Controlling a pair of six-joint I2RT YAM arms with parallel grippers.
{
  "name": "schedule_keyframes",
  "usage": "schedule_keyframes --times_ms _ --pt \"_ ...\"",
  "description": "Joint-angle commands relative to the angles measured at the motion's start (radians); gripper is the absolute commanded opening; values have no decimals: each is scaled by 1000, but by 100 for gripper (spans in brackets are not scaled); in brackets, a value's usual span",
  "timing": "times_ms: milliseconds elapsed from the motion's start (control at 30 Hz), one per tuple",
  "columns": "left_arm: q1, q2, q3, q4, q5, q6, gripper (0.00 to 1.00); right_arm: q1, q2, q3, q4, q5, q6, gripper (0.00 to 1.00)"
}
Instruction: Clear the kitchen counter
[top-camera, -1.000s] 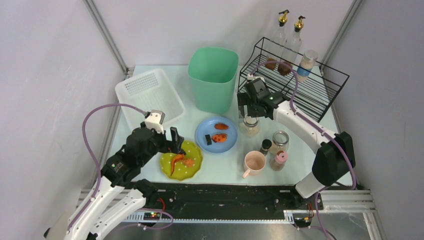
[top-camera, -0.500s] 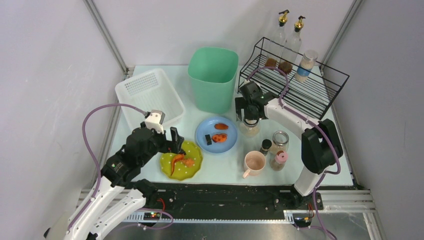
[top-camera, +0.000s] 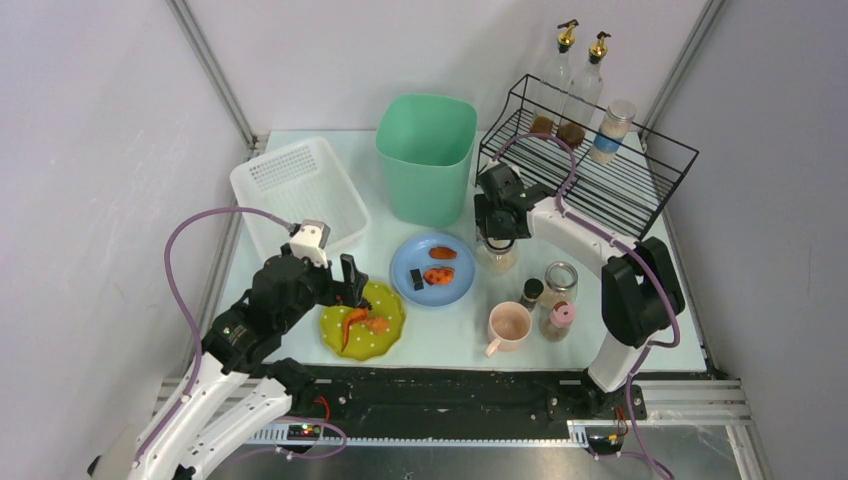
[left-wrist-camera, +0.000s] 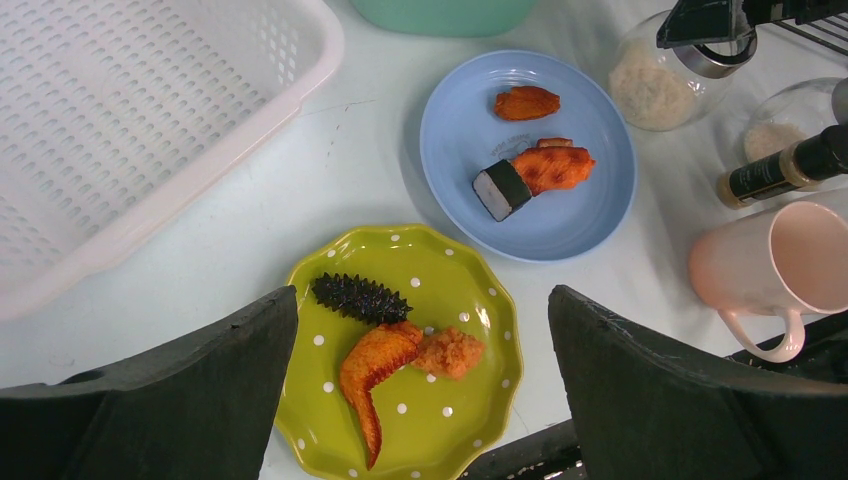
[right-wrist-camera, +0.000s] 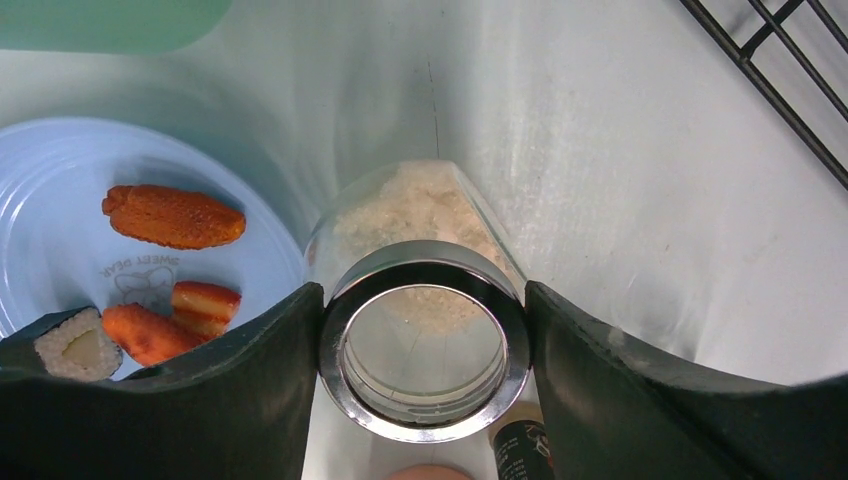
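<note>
Right gripper (right-wrist-camera: 424, 340) is clamping the glass jar (right-wrist-camera: 420, 205) at the blue plate's (right-wrist-camera: 60, 250) three o'clock — left gripper (left-wrist-camera: 422, 390) is hovering, jaws apart.

Partly seen things on the counter (top-camera: 450, 335)
From above, the right claw (top-camera: 497, 232) covers the top of the glass jar (top-camera: 499, 258). At the right wrist, the blue plate (right-wrist-camera: 60, 250) runs off the left edge, the green bin (right-wrist-camera: 100, 20) off the top, and the dark bottle (right-wrist-camera: 520, 443) and pink mug (right-wrist-camera: 428, 473) barely show at the bottom. We can read the plate's print. At the left wrist, the white basket (left-wrist-camera: 150, 120) is cut by two edges.
</note>
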Motion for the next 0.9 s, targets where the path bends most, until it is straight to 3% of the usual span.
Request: schedule_keyframes --times_ms 0,233,533,867 --pt "-3 -7 -1 10 8 14 98 20 -24 5 12 76 -3 32" --pt "-3 -2 -1 10 11 16 98 18 -124 24 32 104 -10 0" --pt "-4 3 1 10 13 16 98 12 -187 234 -59 129 -41 0" --pt "-4 8 1 10 11 18 98 -65 -101 581 -125 186 -63 0"
